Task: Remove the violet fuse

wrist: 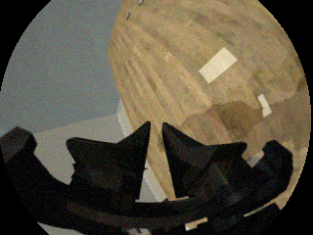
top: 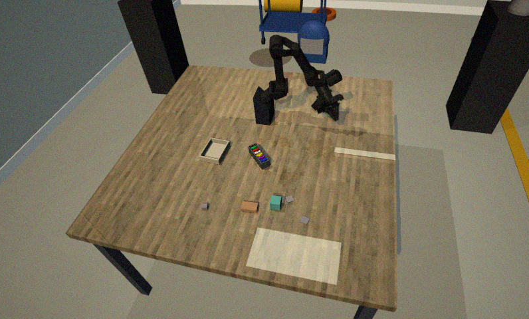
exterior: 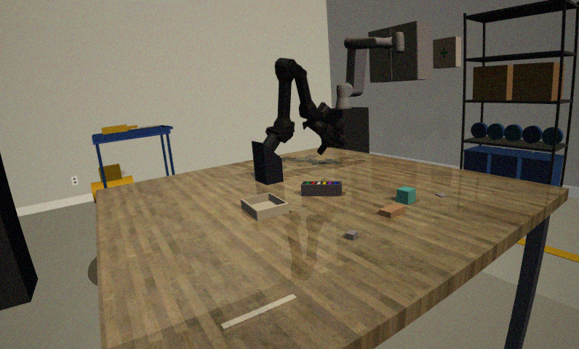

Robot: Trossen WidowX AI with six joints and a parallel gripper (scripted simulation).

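The violet fuse (top: pixel 262 157) (exterior: pixel 329 182) sits in the dark fuse block (top: pixel 265 166) (exterior: pixel 321 190), between the yellow and the blue fuse. The shallow beige tray (top: pixel 209 160) (exterior: pixel 273 210) stands to the left of the block in the top and exterior views, with no fuse visible in it. My gripper (top: pixel 337 117) (exterior: pixel 322 151) (wrist: pixel 156 124) is away from both, to the right of the arm's base and above the table's back part. Its fingers are slightly apart with a narrow gap, open and empty. The block and tray are not visible in the wrist view.
A teal cube (top: pixel 275 203) (exterior: pixel 405 195), an orange-brown block (top: pixel 249 207) (exterior: pixel 391 211) and several small grey pieces lie in front of the fuse block in the top view. A pale rectangle (top: pixel 295 255) (wrist: pixel 218 65) and a pale strip (top: pixel 364 153) (wrist: pixel 264 105) mark the table.
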